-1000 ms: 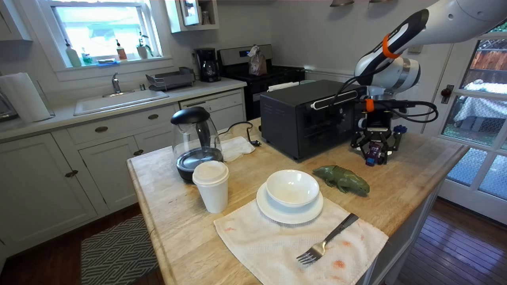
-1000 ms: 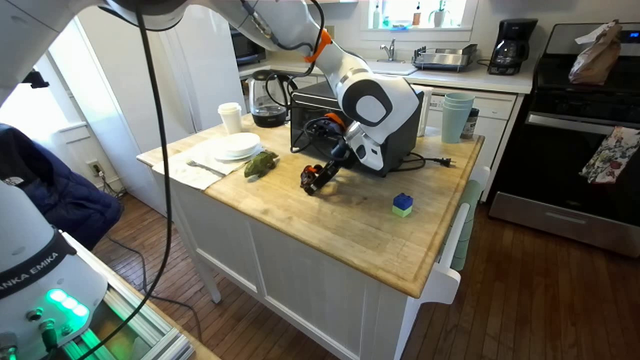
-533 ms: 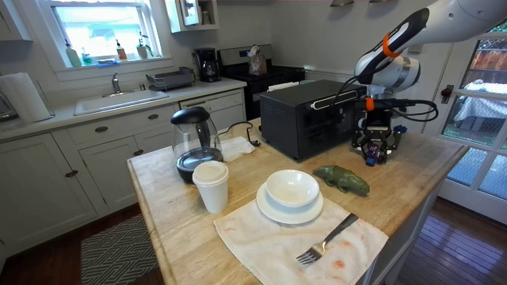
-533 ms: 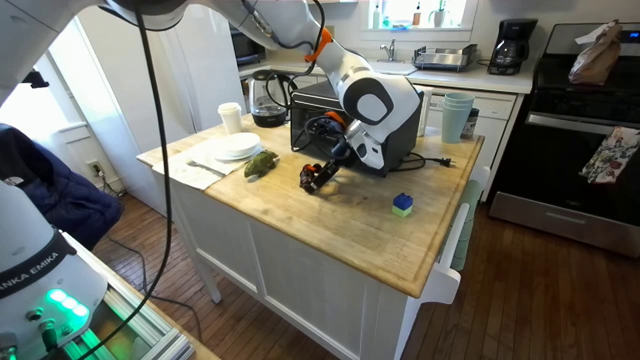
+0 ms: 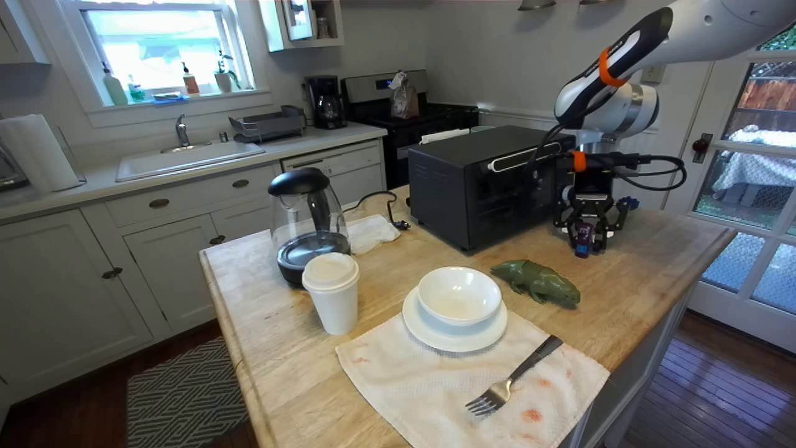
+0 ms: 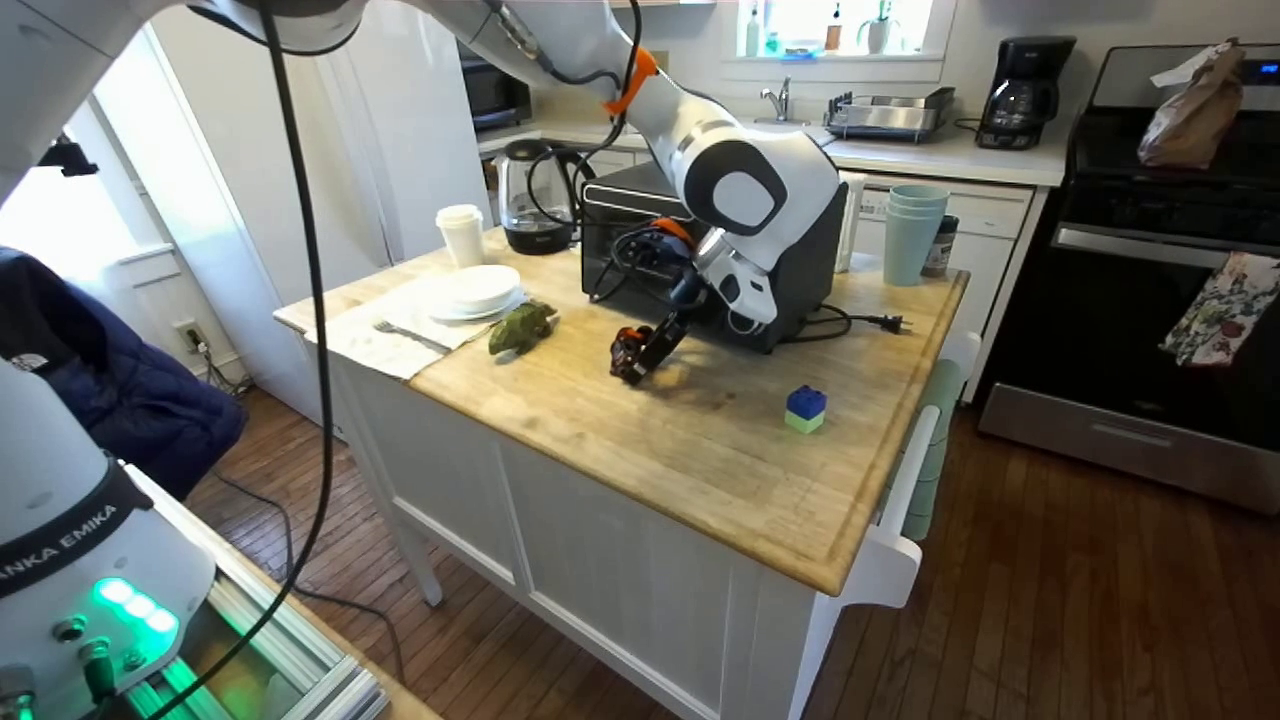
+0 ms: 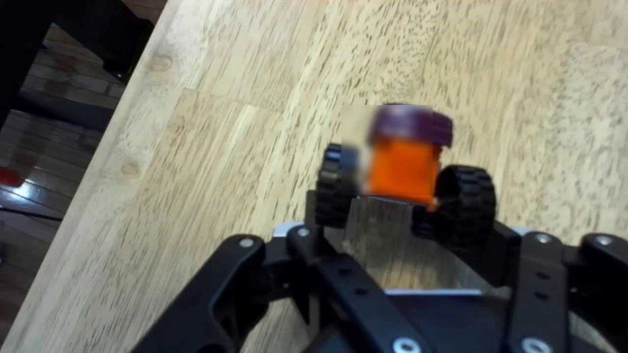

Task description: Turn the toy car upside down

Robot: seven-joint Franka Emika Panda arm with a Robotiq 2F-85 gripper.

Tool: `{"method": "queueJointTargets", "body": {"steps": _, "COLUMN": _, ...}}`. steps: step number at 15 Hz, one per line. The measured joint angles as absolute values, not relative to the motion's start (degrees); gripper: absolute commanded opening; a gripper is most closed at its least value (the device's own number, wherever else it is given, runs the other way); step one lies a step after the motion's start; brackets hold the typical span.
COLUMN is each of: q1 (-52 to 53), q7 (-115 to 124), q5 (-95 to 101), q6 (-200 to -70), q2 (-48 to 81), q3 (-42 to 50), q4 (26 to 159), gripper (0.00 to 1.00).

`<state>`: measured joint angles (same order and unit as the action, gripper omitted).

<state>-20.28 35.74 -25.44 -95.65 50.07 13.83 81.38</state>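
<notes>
Your pincer (image 7: pixel 405 213) is clamped on the car (image 7: pixel 407 171), fingers (image 7: pixel 500 260) at the wheels (image 7: pixel 331 191) either side, over the worktop (image 7: pixel 221 162); can't tell if the car touches it, nor which way up the car is. Both exterior views put it near the oven (image 5: pixel 448 193), tiny & mostly dark. Only the wrist view gives you the orange body (image 7: pixel 397 164) up close, w/ a purple part (image 7: pixel 412 122) beyond. In an exterior view you also get the towel roll (image 5: pixel 38 152) & rug (image 5: pixel 186 398), LH side; in an exterior view you get the jacket (image 6: pixel 110 400), LH side, & the jar (image 6: pixel 940 248) by the cups (image 6: pixel 912 235), far RH corner of the worktop.
</notes>
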Motion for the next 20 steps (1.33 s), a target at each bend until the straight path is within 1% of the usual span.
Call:
{"method": "queueJointTargets", "body": {"steps": 6, "q1": -16.0, "q7": 36.0, "q5": -21.3, "q6": -104.9, "q2": 46.2, "q3": 15.7, "q4": 86.3, "gripper": 0.37}}
{"method": "queueJointTargets", "body": {"steps": 15, "q1": -11.3, "q7": 36.6, "q5": -17.9, "q6": -122.5, "q2": 39.4, "q3": 15.9, "q4": 98.3, "gripper": 0.37}}
{"method": "queueJointTargets", "body": {"steps": 16, "q1": -11.1, "q7": 36.6, "q5": -17.7, "q6": -123.5, "q2": 38.7, "q3": 16.0, "q4": 99.5, "gripper": 0.87}}
{"method": "queueJointTargets", "body": {"steps": 17, "q1": -10.9, "q7": 36.6, "q5": -17.5, "q6": -124.1, "q2": 38.1, "q3": 16.0, "q4": 100.5, "gripper": 0.88}}
{"method": "queueJointTargets", "body": {"steps": 18, "q1": -10.8, "q7": 36.6, "q5": -17.3, "q6": -124.3, "q2": 37.5, "q3": 16.0, "q4": 101.3, "gripper": 0.94}}
{"method": "queueJointTargets", "body": {"steps": 19, "q1": -10.8, "q7": 36.6, "q5": -17.1, "q6": -124.3, "q2": 37.0, "q3": 16.0, "q4": 102.0, "gripper": 0.98}}
{"method": "queueJointTargets", "body": {"steps": 20, "q1": -10.9, "q7": 36.6, "q5": -17.0, "q6": -124.3, "q2": 36.7, "q3": 16.1, "q4": 102.4, "gripper": 1.0}}
